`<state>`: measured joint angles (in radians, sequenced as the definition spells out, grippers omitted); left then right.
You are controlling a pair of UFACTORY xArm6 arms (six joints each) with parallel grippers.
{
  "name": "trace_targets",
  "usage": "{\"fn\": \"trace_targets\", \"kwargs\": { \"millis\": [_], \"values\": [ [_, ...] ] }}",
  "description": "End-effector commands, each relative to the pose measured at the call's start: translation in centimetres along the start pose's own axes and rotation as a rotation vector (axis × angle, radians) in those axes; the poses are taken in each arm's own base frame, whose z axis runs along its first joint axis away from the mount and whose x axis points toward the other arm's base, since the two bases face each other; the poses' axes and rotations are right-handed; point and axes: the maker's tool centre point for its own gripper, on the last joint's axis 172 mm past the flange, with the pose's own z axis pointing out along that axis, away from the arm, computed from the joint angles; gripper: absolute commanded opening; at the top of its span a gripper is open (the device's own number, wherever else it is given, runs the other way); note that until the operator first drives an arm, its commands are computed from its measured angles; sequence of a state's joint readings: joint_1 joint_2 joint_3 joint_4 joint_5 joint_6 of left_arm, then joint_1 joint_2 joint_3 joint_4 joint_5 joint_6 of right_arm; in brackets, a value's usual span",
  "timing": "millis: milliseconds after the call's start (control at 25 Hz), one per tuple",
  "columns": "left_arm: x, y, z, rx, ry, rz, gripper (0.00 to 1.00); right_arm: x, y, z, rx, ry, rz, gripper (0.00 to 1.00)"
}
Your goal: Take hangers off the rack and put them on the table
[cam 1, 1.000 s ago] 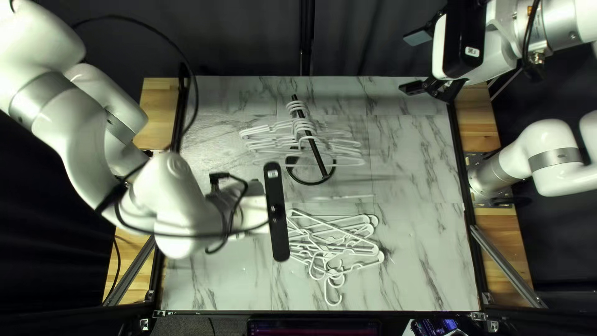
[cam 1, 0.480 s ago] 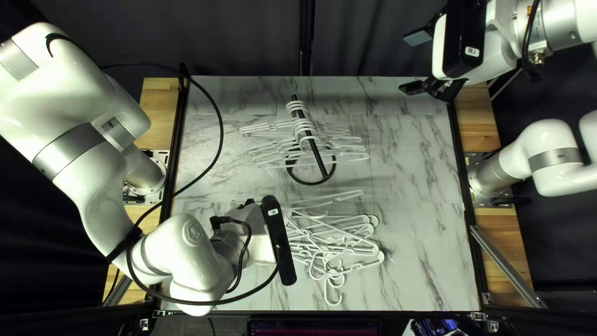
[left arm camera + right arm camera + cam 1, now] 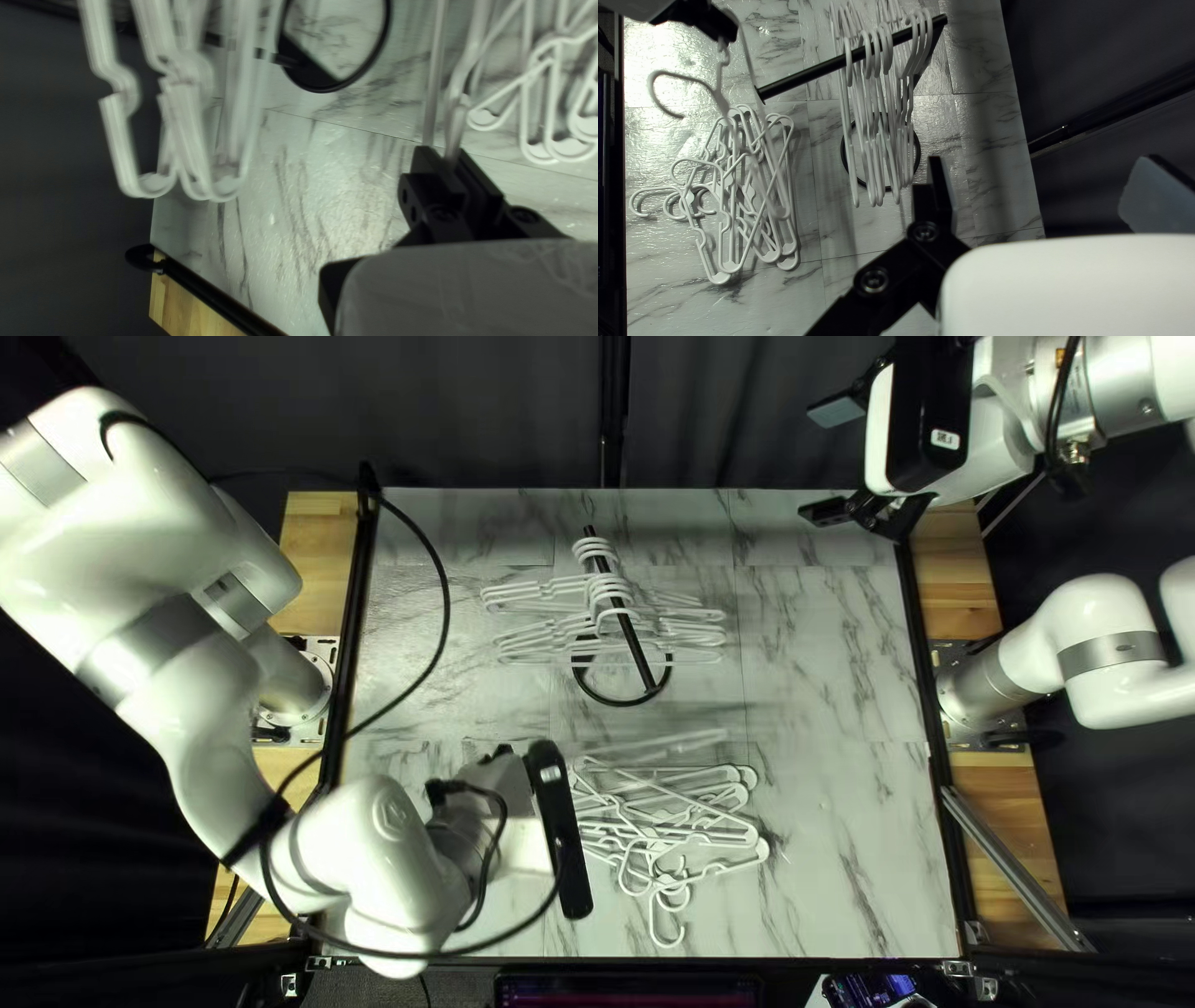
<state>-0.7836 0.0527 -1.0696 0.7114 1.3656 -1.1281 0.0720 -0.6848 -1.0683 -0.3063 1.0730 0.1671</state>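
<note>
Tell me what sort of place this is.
Likely a robotics lab or test cell: two robot arms are mounted on opposite sides of a table, with a dark curtain behind it.

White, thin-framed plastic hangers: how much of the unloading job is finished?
Partly done. A tangled pile lies on the marble-patterned table. My left gripper holds one more hanger, off the black metal rack but not yet laid down. Several other hangers hang there, left to move.

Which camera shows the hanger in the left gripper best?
The right wrist view: the held hanger shows its hook there. The left wrist view shows the part the left gripper clamps; the top left view, a blurred strip.
</note>
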Motion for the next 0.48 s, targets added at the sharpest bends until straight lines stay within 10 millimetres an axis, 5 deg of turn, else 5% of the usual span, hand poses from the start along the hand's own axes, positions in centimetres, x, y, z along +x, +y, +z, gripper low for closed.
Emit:
{"fn": "trace_targets", "kwargs": {
  "millis": [40,200,480],
  "values": [
    [-0.1,3.6,0.1,0.061,-0.018,0.083,0.00,0.0,0.0,0.0,0.000,0.000,0.000,1.00],
    [-0.5,6.5,0.4,0.180,-0.055,0.173,0.00,0.0,0.0,0.0,0.000,0.000,0.000,1.00],
    [-0.5,6.4,0.8,0.255,-0.096,0.190,0.00,0.0,0.0,0.0,0.000,0.000,0.000,1.00]
  ]
}}
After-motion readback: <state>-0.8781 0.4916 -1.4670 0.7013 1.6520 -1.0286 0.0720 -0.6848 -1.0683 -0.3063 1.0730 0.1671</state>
